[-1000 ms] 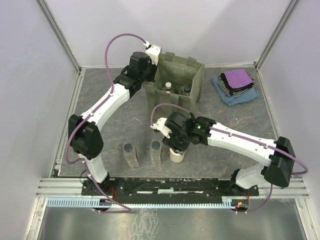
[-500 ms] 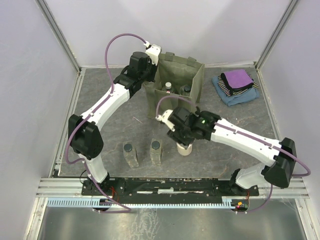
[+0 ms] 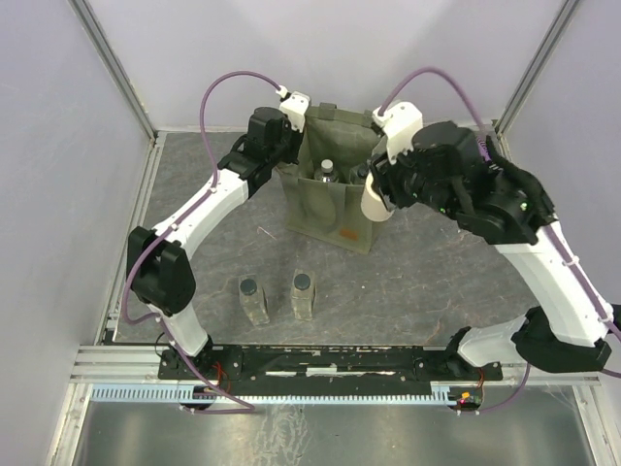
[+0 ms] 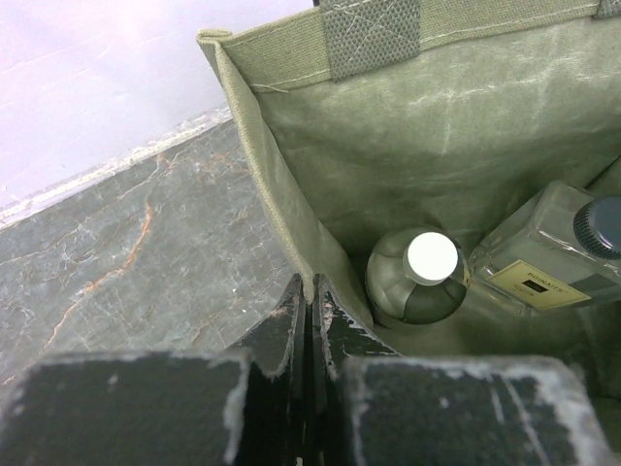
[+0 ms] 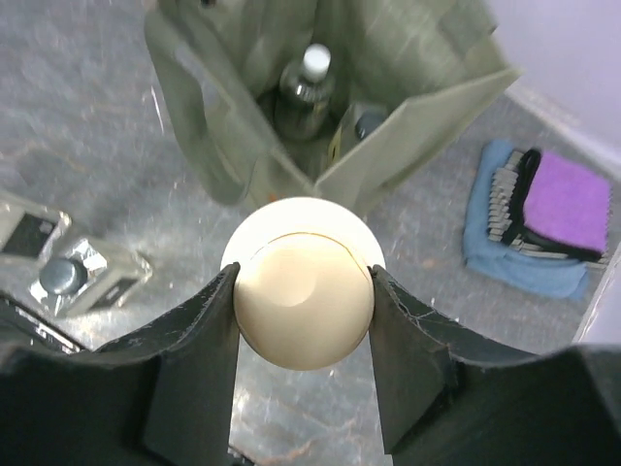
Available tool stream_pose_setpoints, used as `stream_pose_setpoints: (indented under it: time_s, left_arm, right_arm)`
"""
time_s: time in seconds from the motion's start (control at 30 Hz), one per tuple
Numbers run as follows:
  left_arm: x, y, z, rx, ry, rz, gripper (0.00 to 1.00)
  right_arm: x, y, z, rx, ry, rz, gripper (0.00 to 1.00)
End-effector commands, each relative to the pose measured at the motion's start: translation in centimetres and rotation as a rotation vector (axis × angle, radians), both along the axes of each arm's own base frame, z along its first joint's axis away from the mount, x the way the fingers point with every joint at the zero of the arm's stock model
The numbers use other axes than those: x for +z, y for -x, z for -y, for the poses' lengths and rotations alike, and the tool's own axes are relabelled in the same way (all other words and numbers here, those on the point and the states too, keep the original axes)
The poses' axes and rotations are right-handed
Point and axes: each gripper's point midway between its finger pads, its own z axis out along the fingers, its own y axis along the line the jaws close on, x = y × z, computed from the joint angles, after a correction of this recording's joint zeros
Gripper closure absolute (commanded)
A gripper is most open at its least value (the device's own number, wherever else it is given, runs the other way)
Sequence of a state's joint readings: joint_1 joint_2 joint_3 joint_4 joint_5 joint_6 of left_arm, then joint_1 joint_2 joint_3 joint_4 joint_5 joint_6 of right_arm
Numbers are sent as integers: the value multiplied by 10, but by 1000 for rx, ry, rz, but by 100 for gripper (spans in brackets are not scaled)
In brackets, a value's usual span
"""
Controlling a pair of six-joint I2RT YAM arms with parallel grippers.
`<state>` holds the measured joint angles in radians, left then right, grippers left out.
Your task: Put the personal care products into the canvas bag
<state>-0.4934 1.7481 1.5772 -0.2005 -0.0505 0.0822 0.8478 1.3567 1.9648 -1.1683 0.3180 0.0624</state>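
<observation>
Lifted from the grey surface (image 3: 417,282), the cream-white round jar (image 3: 376,202) hangs at the olive-green canvas bag's (image 3: 330,209) right wall, pinched in the right claw (image 5: 304,286); the left claw (image 4: 310,296) grips the left wall. Next: over the opening, lower.

The right gripper (image 5: 304,282) no longer stands low over the table at 3 o'clock of the nearer bottle (image 3: 304,294). It is now raised and swung toward 12 o'clock, carrying the jar (image 3: 375,204) off the table. From above, the jar now sits against the 3 o'clock rim of the bag (image 3: 330,209), where a second ago it stood beside that bottle. The right arm (image 3: 543,252), which lay low across the table, now rears up along the 3 o'clock side and covers the cloth (image 5: 543,228) from above. The bag's near wall shows more, its tag (image 3: 344,233) now in view. The left arm (image 3: 209,204) sits slightly further toward 9 o'clock.
</observation>
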Motion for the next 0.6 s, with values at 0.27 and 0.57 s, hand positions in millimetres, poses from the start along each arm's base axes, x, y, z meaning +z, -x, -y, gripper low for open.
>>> stream_pose_setpoints:
  time_s: [0.27, 0.57]
  left_arm:
    - [6, 9, 10, -56, 21, 23, 97]
    - [18, 9, 10, -86, -11, 59, 97]
  right_arm:
    - [141, -71, -16, -15, -152, 416, 100]
    - [134, -136, -40, 32, -235, 432, 100]
